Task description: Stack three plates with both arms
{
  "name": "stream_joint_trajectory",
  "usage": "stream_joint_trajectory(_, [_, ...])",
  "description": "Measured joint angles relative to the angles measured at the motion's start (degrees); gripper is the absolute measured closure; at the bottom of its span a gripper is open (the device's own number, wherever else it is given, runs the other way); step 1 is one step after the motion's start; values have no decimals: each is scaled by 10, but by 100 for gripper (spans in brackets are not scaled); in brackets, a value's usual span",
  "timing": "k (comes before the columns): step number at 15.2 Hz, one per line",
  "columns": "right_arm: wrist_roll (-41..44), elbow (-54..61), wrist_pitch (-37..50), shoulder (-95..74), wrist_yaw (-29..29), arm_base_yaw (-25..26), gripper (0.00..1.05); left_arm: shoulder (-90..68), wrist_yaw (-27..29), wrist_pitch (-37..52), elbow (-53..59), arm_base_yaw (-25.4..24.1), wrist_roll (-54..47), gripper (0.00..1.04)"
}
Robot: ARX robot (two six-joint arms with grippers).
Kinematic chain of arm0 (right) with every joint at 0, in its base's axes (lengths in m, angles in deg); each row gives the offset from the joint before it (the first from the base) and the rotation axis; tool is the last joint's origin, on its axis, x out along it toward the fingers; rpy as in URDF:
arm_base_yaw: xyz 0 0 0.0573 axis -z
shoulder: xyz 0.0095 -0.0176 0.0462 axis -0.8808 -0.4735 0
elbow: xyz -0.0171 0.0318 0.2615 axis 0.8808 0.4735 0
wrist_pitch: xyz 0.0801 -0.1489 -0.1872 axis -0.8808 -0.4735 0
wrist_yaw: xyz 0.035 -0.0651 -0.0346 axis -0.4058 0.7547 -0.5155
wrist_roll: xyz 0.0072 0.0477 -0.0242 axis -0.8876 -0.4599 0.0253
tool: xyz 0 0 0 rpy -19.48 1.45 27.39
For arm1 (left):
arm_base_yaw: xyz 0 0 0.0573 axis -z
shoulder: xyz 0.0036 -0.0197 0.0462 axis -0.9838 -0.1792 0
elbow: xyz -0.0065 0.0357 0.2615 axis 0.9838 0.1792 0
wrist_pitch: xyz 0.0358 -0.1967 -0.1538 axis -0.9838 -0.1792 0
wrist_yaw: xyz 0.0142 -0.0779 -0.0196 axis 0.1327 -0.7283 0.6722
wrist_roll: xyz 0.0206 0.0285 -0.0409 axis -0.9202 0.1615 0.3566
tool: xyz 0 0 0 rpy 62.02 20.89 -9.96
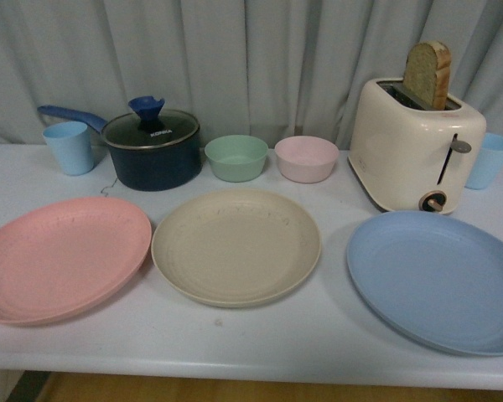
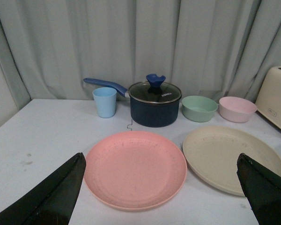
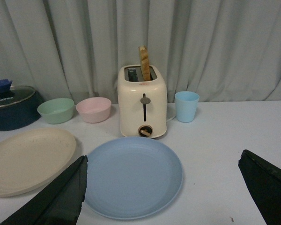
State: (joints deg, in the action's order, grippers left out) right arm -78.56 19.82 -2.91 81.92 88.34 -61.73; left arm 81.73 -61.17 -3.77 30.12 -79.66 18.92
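Stacking is not yet done: the pink plate (image 1: 63, 258), the beige plate (image 1: 235, 245) and the blue plate (image 1: 440, 280) lie flat in a row on the white counter (image 1: 235, 347), left to right in that order. The pink and beige rims sit just beside each other. The blue plate lies apart from the beige one, its edge cut off by the front view.

Behind them stand a light blue cup (image 1: 69, 147), a dark lidded pot (image 1: 151, 155), a green bowl (image 1: 235, 157), a pink bowl (image 1: 306, 159), a cream toaster (image 1: 411, 151) with a slice of bread (image 1: 427, 74) upright in its slot, and a second cup (image 1: 489, 159).

The left gripper (image 2: 160, 161) has its black fingers (image 2: 56, 197) spread wide, holding nothing, with the pink plate showing between them. The right gripper (image 3: 164, 159) is likewise spread wide and empty, its fingers (image 3: 61, 197) framing the blue plate.
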Motion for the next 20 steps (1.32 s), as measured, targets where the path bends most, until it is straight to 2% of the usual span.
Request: stream_joint_trajectory(20, [0,0,0,0,0,0,6,0,0,0,0,0,0,7])
